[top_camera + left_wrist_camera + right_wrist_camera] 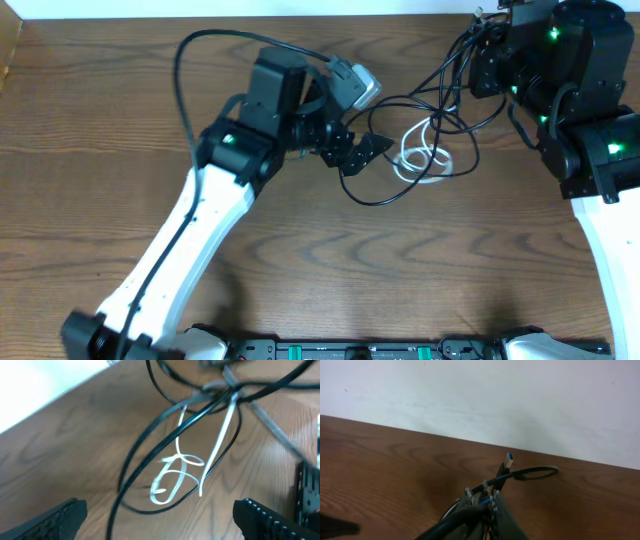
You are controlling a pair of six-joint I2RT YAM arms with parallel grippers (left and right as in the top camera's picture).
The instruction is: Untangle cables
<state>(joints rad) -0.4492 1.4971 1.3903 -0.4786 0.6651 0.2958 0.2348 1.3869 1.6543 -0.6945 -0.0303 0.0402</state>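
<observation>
Left fingers (272,520) spread; cables (220,440) diagonal beyond

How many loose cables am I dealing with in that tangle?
2. The white cable is coiled mid-table; the black cable loops around and over it, running up to the right gripper. More could be hidden under the arms.

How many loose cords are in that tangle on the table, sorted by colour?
black cord: 1, as far as its loops can be traced
white cord: 1
total: 2
</observation>
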